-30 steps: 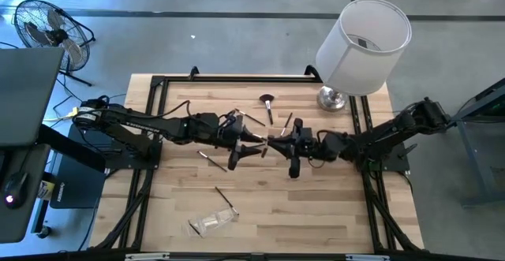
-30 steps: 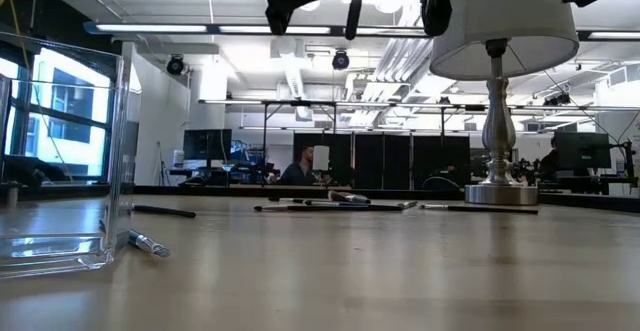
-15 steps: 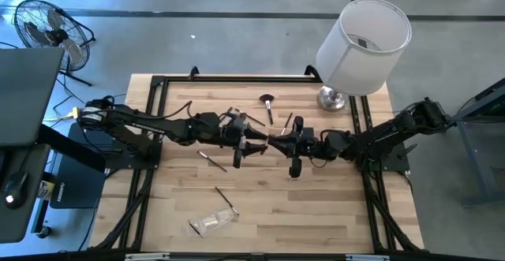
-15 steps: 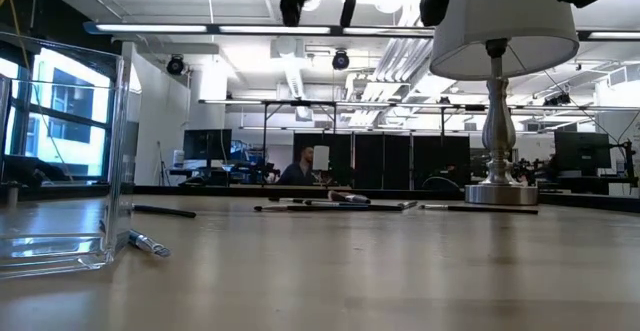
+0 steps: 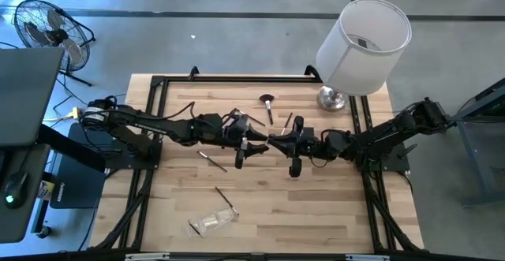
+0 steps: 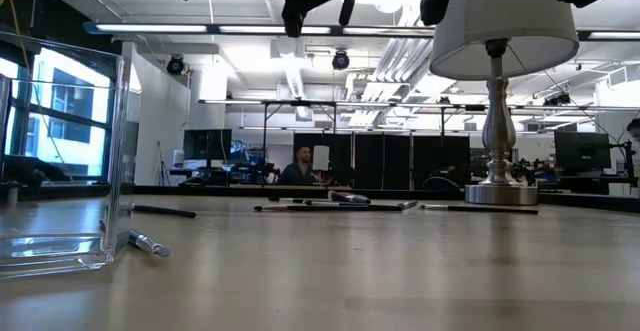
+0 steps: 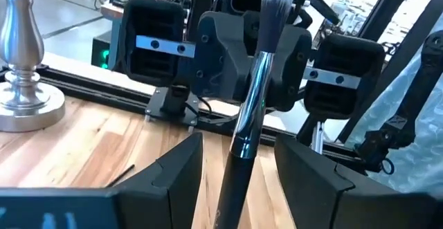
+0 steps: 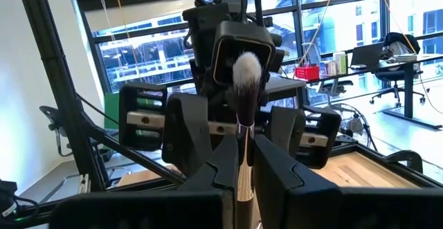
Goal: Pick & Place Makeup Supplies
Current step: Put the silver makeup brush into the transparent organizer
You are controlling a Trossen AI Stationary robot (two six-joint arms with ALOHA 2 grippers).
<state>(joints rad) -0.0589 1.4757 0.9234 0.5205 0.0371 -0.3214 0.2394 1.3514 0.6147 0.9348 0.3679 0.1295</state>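
Handover underway: right end effector (image 5: pixel 274 141) grips brush (image 8: pixel 244 104); left end effector (image 5: pixel 251 141) wide, must close next.

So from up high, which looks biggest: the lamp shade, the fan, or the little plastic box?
1. Lamp shade, though it stands nearest the camera.
2. Fan.
3. Plastic box.
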